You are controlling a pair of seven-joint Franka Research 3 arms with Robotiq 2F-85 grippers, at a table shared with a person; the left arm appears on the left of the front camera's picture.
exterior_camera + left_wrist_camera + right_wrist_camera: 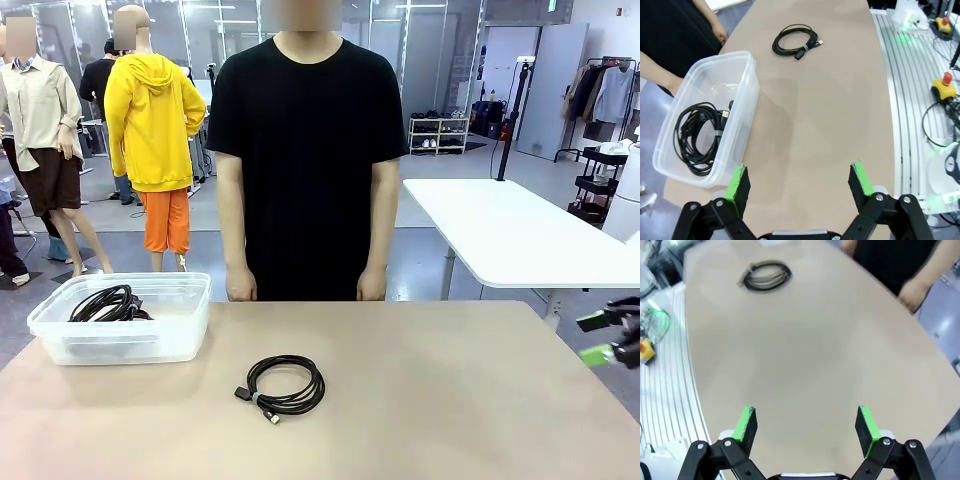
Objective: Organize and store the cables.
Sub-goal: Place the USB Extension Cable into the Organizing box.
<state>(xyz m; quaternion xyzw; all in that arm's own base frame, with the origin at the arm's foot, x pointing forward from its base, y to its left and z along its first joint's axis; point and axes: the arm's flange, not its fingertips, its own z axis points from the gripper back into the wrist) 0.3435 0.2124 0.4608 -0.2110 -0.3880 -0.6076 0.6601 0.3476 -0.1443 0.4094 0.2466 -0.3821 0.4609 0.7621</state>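
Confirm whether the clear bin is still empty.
No: a coiled black cable already lies inside the clear bin, while another coil sits loose on the table.

Right gripper (606, 337) cut off by the front view's edge.

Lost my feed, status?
Both end effectors open, empty. One cable loose on table, one in bin. Nothing blocking.

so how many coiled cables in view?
2. One coiled cable lies loose mid-table; one cable sits in the clear plastic bin at the table's left. More could hide beneath it.
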